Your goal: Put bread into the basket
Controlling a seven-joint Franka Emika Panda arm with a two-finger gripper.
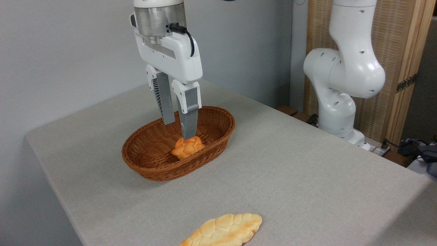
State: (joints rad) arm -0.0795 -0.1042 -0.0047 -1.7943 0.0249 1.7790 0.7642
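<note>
while bun (187, 146) sits in basket (218, 120) — bread (225, 230) outside

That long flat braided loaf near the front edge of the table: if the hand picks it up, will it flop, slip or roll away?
The bread looks flat and wide, so it probably won't roll. Its glossy, moulded-looking crust suggests it is stiff and holds its shape rather than flopping. That sheen could make it slippery, and being long, it may tilt if gripped near one end.

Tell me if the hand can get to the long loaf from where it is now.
Probably yes. The hand hangs open over the basket, above the bun, holding nothing. The loaf lies alone on the table near the front edge, nothing between them.
</note>
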